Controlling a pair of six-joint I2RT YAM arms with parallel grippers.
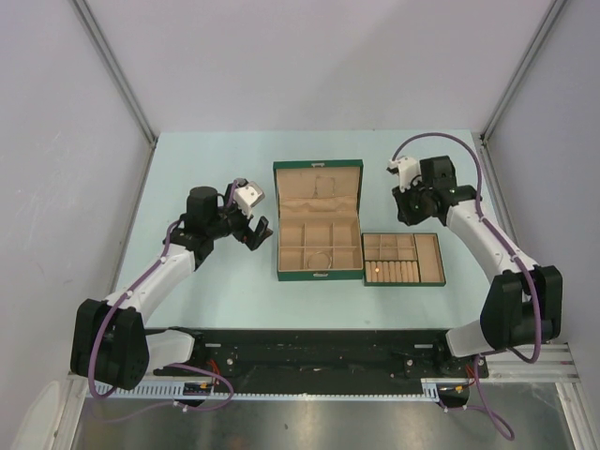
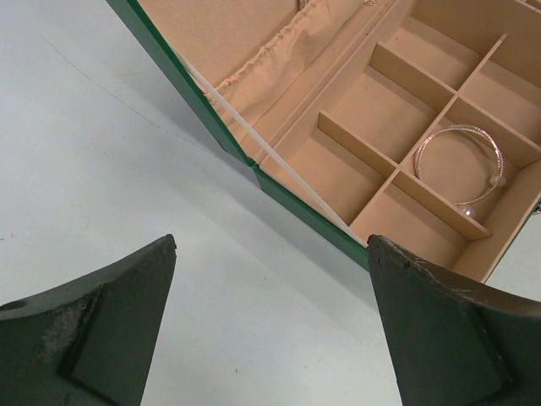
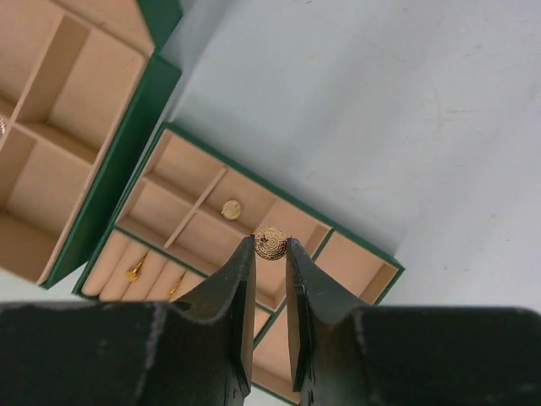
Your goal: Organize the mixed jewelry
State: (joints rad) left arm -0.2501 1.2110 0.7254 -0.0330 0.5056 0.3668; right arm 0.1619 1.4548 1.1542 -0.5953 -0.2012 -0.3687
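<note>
A pale blue-green table [image 1: 206, 169] is seen from above, with two robot arms reaching in from the near edge. On the left, the left pincer [image 1: 251, 230] hangs over the table just beside an open green box [image 1: 298, 187], its two dark fingers [image 2: 110, 321] spread wide apart. The box sits at the centre, its lid laid back and its tan lining divided into compartments. A thin silvery loop [image 2: 461, 127] with pale beaded ends lies flat in one compartment on the near side. To the right, touching the box, is a flat green tray [image 1: 428, 255] with tan ring rolls, two small gold-coloured pieces [image 3: 133, 271] tucked among them. A small round piece [image 3: 231, 208] lies in a tray compartment. Above the tray, the right pincer [image 3: 270, 244] is clamped on a round gold-coloured disc [image 3: 270, 242].
</note>
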